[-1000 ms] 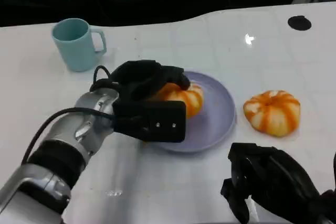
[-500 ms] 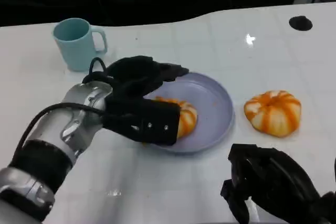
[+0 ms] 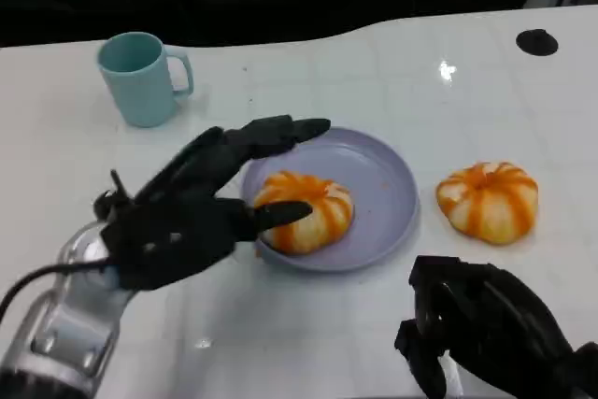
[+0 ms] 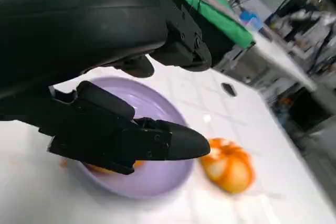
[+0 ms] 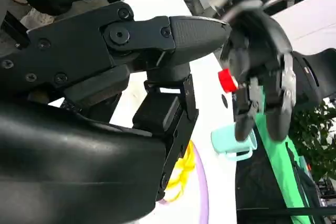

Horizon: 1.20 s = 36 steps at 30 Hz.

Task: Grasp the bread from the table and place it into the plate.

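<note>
A round orange-and-white bread point(image 3: 304, 210) lies in the lilac plate point(image 3: 385, 184), on its left half. My left hand point(image 3: 187, 217) hovers just left of it with fingers spread and nothing in them; one fingertip is close to the bread's left side. The left wrist view has that hand point(image 4: 121, 135) over the plate point(image 4: 157, 174). A second bread point(image 3: 486, 198) sits on the table right of the plate, seen too as the bread point(image 4: 228, 163) in the left wrist view. My right hand point(image 3: 486, 329) rests low at the front right, holding nothing.
A teal mug point(image 3: 140, 77) stands at the back left, handle to the right. A small black disc point(image 3: 536, 41) lies at the far right back. The white table's curved far edge runs behind the mug.
My left hand has let go of the bread in the plate, opened its fingers and drawn back toward the front left. The right hand has stayed put.
</note>
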Each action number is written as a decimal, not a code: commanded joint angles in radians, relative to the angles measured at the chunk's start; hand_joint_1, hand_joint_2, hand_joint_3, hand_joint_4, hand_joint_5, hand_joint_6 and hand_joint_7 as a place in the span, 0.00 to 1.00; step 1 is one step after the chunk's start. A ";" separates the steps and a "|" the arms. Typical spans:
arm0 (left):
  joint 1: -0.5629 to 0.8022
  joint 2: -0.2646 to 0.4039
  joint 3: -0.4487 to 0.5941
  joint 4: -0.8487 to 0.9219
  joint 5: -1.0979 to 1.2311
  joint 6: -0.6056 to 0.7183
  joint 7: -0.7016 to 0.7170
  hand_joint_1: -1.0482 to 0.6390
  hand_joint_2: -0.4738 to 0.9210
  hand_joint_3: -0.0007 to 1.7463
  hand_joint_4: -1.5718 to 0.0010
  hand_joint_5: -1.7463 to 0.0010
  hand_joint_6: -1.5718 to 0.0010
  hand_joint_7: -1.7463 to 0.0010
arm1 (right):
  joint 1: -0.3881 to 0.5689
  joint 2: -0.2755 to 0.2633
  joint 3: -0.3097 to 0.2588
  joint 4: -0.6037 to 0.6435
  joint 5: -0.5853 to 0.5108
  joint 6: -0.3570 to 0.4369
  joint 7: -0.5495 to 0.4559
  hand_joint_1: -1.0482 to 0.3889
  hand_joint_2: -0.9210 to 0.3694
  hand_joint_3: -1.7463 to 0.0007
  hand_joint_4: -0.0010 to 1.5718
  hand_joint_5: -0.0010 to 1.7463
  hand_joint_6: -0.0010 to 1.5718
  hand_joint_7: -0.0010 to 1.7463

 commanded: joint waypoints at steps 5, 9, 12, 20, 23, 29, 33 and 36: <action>0.263 -0.101 0.107 -0.293 -0.339 0.248 -0.019 0.30 1.00 0.24 0.71 0.06 0.75 0.24 | 0.001 -0.015 -0.005 -0.017 0.007 0.010 -0.003 0.09 0.00 0.79 0.81 0.93 0.69 0.90; 0.364 -0.108 0.112 -0.358 -0.348 0.258 -0.013 0.30 1.00 0.29 0.68 0.00 0.75 0.07 | 0.002 -0.012 -0.006 -0.026 0.014 0.028 -0.010 0.09 0.00 0.80 0.81 0.94 0.69 0.91; 0.431 -0.115 0.114 -0.389 -0.369 0.265 -0.024 0.27 1.00 0.27 0.63 0.00 0.74 0.01 | 0.002 -0.011 -0.004 -0.027 0.014 0.028 -0.007 0.09 0.00 0.80 0.81 0.94 0.69 0.91; 0.574 -0.180 0.104 -0.420 -0.458 0.308 -0.018 0.26 1.00 0.23 0.50 0.00 0.63 0.00 | -0.005 -0.015 0.002 -0.026 -0.002 0.025 -0.017 0.08 0.00 0.80 0.82 0.94 0.69 0.90; 0.583 -0.197 0.112 -0.409 -0.477 0.324 -0.023 0.27 1.00 0.23 0.47 0.00 0.60 0.00 | -0.011 -0.015 -0.001 -0.020 0.002 0.021 -0.013 0.09 0.00 0.79 0.81 0.94 0.69 0.90; 0.562 -0.214 0.136 -0.354 -0.511 0.327 -0.048 0.29 1.00 0.27 0.43 0.00 0.59 0.00 | -0.025 -0.014 -0.006 0.000 0.004 0.012 -0.008 0.09 0.00 0.79 0.81 0.94 0.70 0.90; 0.543 -0.216 0.144 -0.317 -0.512 0.312 -0.068 0.29 1.00 0.27 0.42 0.00 0.59 0.00 | -0.032 -0.014 -0.011 0.017 0.007 0.002 0.000 0.09 0.00 0.79 0.81 0.94 0.69 0.90; 0.531 -0.219 0.152 -0.293 -0.518 0.310 -0.084 0.29 1.00 0.26 0.42 0.00 0.59 0.00 | -0.034 -0.013 -0.013 0.022 0.005 -0.005 0.002 0.09 0.00 0.79 0.81 0.94 0.69 0.90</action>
